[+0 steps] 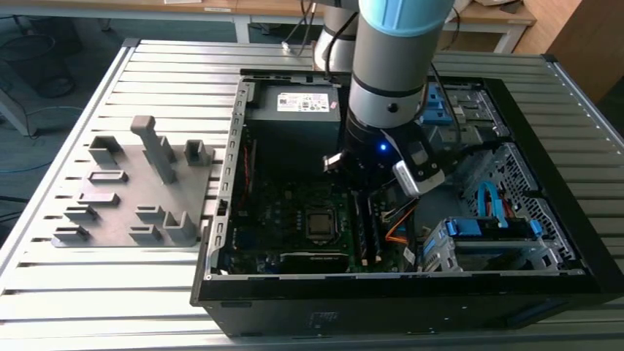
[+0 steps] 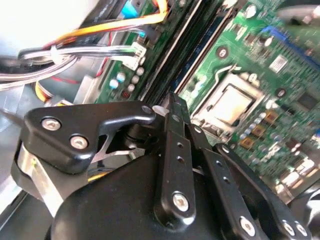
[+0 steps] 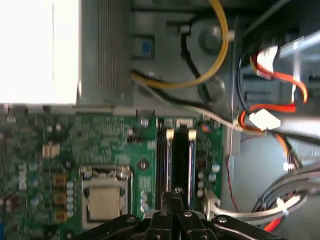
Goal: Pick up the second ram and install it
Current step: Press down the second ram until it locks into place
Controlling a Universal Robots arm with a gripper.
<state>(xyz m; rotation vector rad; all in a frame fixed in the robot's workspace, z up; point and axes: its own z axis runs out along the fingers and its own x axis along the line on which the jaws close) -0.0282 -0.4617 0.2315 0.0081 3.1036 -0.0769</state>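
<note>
We see the open black computer case (image 1: 546, 285) lying on the slatted metal bench (image 1: 117, 292), with the arm reaching down over the green motherboard (image 3: 45, 165) beside the silver processor socket (image 3: 105, 197). The pincer (image 3: 176, 196) hangs pressed together right above the slots, where the second ram, a thin dark stick (image 3: 179, 162), already stands. We judge that pressing well means bearing straight down along its top edge, keeping it square until both pale end latches (image 3: 170, 134) close.

One camera off the arm, two riding at its wrist

The exterior view looks down from high at the open computer case (image 1: 234, 219). Both wrist views sit close over the motherboard (image 3: 45, 150), sharing its processor socket (image 2: 231, 105) and memory slots (image 3: 177, 155).
</note>
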